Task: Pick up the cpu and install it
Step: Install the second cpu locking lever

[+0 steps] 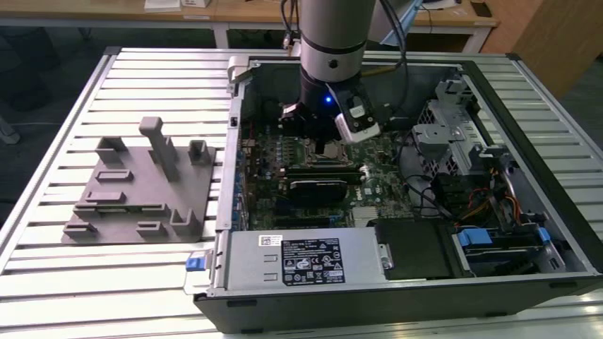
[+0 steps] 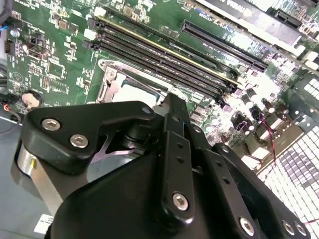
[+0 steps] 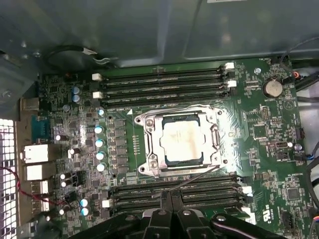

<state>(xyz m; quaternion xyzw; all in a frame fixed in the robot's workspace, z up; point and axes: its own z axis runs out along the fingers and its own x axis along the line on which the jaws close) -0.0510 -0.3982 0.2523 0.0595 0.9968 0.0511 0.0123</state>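
Observation:
The cpu [image 3: 182,142] is a pale silver square lying flat inside the metal-framed socket [image 3: 144,149] on the green motherboard; in the second wrist view the cpu [image 2: 135,92] peeks out past the fingers. My gripper [image 3: 169,195] hangs a little above the board beside the socket, over the nearby memory slots, apart from the cpu. Its fingertips [image 2: 172,102] stand together, shut, with nothing seen between them. In the exterior view my gripper [image 1: 330,141] reaches down into the open computer case [image 1: 236,92]. A thin wire lever [image 3: 199,175] runs slantwise along the socket's edge.
Long black memory slots [image 3: 164,82] flank the socket on two sides. A grey power supply box [image 1: 301,258] fills the case front, with cables and a drive cage [image 1: 462,141] toward the exterior view's right. Outside the case, a grey plastic fixture block [image 1: 141,191] rests on the slatted table.

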